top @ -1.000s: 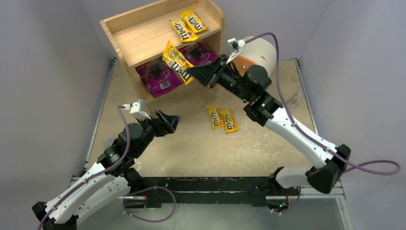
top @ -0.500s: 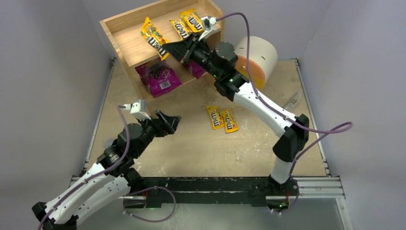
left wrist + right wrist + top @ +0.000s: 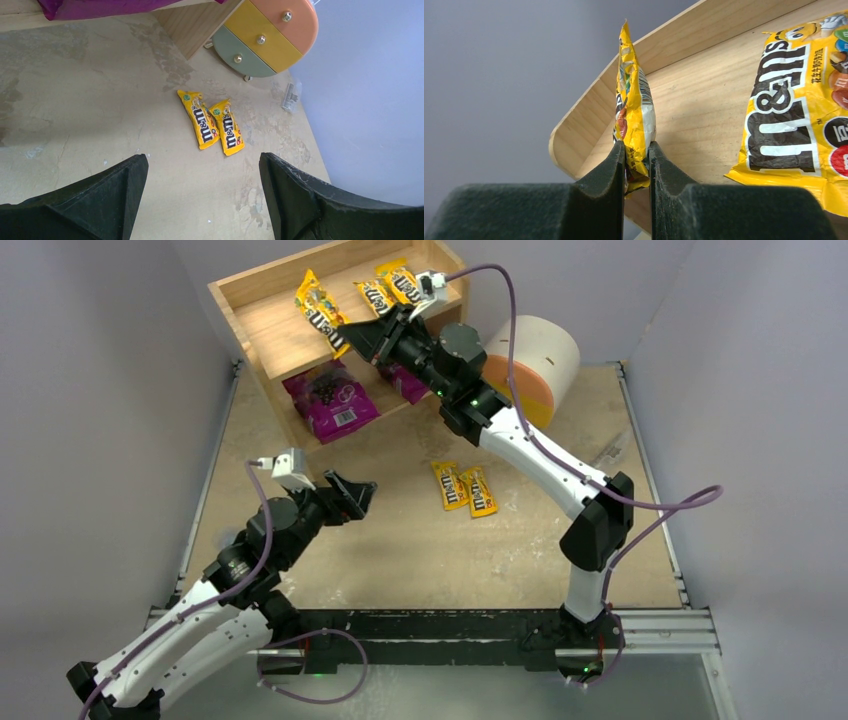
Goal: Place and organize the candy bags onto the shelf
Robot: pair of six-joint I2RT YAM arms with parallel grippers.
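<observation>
While the right gripper (image 3: 345,335) is clamped on the bottom edge of one yellow M&M's packet (image 3: 320,306), that packet stands upright over the top tier of the wooden shelf (image 3: 268,338), left of two flat M&M's packets (image 3: 400,282) lying up there. A magenta bag (image 3: 330,395) sits on the lower tier. The left gripper (image 3: 352,496) hangs above the table (image 3: 400,560), fingers spread wide with nothing between them. Two loose M&M's packets (image 3: 450,485) lie side by side on the table.
</observation>
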